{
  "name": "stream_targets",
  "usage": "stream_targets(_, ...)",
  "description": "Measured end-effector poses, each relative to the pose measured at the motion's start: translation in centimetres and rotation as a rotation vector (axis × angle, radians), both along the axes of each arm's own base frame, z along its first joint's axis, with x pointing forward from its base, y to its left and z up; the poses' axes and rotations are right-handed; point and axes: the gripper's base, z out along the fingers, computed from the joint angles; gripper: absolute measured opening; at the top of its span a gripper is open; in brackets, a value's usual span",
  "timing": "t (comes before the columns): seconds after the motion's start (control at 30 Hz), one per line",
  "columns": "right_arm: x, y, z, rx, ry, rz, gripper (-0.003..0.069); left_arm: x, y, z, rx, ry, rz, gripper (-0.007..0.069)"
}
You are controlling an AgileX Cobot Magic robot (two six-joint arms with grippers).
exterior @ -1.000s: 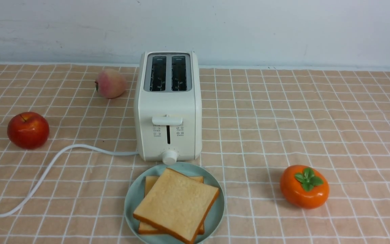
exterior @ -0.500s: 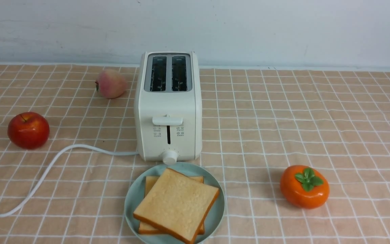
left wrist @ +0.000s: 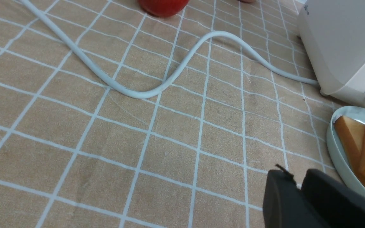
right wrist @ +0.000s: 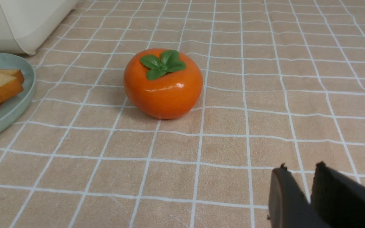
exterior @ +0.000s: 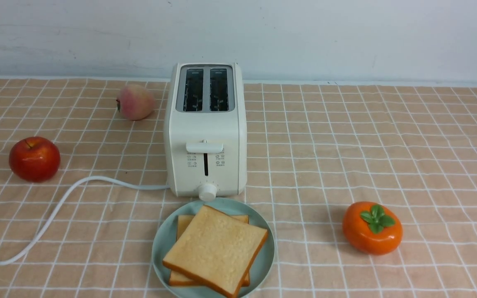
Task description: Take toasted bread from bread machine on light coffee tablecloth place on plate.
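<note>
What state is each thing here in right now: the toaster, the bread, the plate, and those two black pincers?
Bread machine: both slots empty, lever up.
Toasted bread: two slices stacked flat on the plate, top one turned askew.
Plate: on the tablecloth before the toaster, holding both slices.
Left pincer: nearly shut, holding nothing.
Right pincer: nearly shut, holding nothing.

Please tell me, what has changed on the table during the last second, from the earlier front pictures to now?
Nothing visibly changed. Both slices of toasted bread lie stacked on the plate as before, the bread machine stands with empty slots, and no arm shows in the front view.
</note>
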Motion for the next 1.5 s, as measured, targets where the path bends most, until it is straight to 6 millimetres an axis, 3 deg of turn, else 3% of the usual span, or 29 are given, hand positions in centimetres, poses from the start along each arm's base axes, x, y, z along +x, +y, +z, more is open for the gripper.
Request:
stream_targets(0.9, 0.0, 0.0, 0.02, 0.0, -0.001, 0.0, 0.0179, 0.0, 0.01, 0.0, 0.003, 0.0, 0.0, 0.0104)
stream_targets(1.5, 0.0, 0.0, 0.02, 0.0, -0.001, 0.0, 0.0182, 0.04, -0.33, 0.17, 0.196, -0.03, -0.102, 0.012)
